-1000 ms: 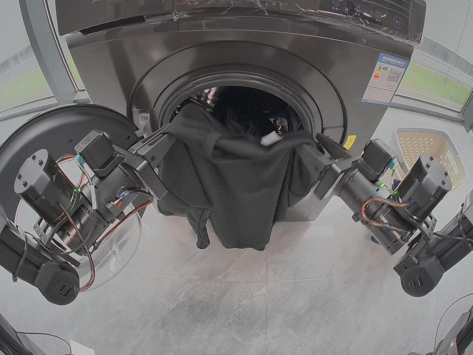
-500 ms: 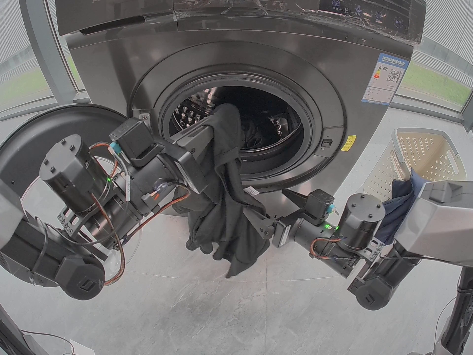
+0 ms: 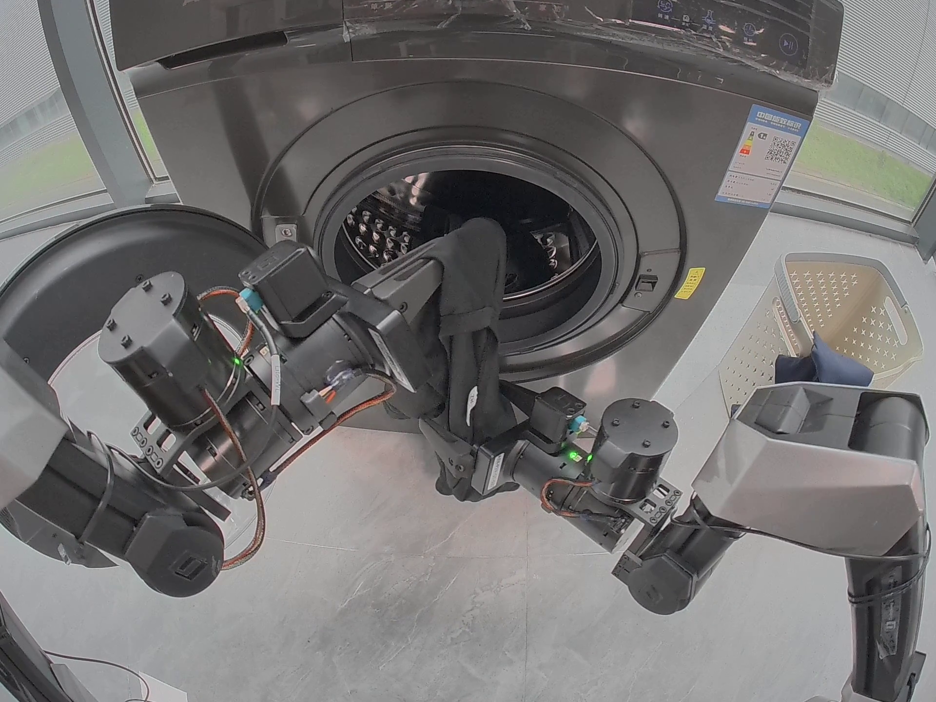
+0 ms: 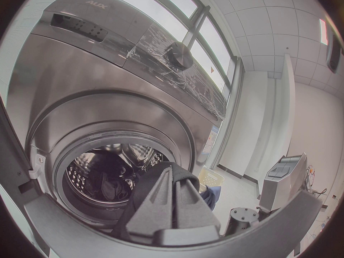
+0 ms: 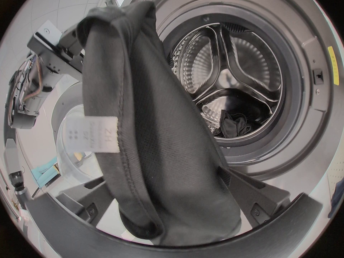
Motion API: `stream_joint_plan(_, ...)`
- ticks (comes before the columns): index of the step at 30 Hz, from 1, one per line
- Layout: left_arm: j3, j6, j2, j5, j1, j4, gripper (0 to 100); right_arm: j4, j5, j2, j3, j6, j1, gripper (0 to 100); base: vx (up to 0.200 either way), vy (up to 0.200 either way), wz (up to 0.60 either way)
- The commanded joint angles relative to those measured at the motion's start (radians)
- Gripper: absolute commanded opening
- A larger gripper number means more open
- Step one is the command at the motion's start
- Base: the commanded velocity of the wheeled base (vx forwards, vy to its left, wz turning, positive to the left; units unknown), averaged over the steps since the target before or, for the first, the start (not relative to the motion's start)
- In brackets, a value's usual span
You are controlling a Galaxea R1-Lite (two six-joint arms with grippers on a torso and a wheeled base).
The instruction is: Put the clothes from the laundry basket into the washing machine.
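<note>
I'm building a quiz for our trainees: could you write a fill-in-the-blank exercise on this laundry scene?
1. The washing machine's door stands ___.
2. The left end effector is shut on a garment whose colour is ___.
3. The cloth in the laundry basket is coloured ___.
Missing words: open; black; blue.
</note>
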Motion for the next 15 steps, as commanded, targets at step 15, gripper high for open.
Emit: stream_joint_plan(15,-0.009,-0.002,-0.038,0.001,-0.018,-0.001,0,0.018,-0.043,0.213,-0.257,-0.01,-0.038,100,0.0,0.0,0.0)
